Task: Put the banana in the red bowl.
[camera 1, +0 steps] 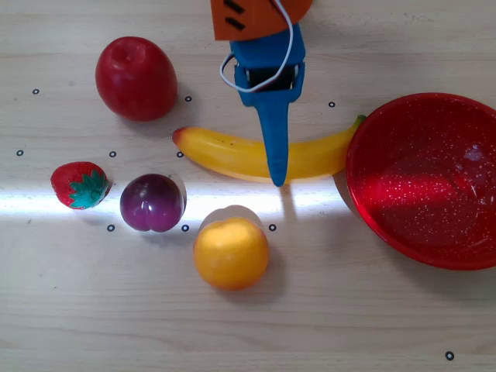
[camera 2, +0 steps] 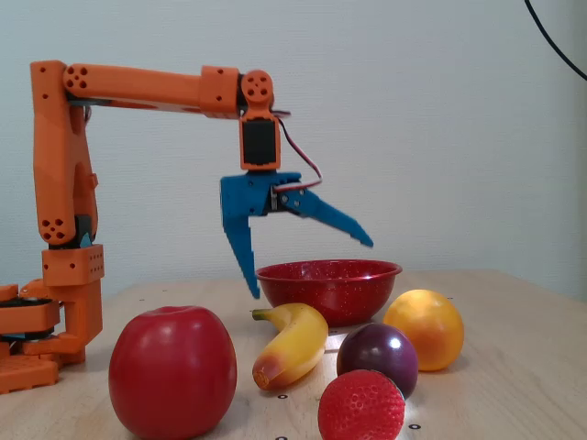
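Note:
The yellow banana (camera 1: 232, 153) lies on the table with its green stem end against the red bowl (camera 1: 434, 139) in the overhead view. In the fixed view the banana (camera 2: 293, 344) lies in front of the red bowl (camera 2: 303, 277), which holds nothing. My blue gripper (camera 2: 310, 266) hangs open and empty above the banana. One finger points straight down on the arm's side of the banana. The other finger sticks out over it, crossing its middle in the overhead view, where the gripper (camera 1: 273, 132) comes in from the top edge.
A red apple (camera 1: 136, 77), a strawberry (camera 1: 79, 186), a purple plum (camera 1: 152, 202) and a round orange fruit (camera 1: 231, 253) lie around the banana. The orange arm base (camera 2: 55, 302) stands at the left in the fixed view.

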Robot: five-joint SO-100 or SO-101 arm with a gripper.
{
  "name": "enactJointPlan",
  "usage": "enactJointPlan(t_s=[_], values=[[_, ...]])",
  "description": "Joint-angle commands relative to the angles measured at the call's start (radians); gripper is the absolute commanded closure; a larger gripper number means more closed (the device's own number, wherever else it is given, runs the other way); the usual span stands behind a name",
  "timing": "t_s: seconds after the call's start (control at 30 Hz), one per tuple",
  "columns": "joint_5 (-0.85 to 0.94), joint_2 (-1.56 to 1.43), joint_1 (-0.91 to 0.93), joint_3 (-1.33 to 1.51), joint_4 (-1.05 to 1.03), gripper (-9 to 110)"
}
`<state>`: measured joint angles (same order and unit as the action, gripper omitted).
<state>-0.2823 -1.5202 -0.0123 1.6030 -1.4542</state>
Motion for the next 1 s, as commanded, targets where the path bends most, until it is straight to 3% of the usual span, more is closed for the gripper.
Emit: enactJointPlan(t_s=[0.0,0.97], values=[[-0.012,-0.015,-0.009,-0.086,0.040,39],[0.239,0.397,0.086,-0.385,-0.034,35]])
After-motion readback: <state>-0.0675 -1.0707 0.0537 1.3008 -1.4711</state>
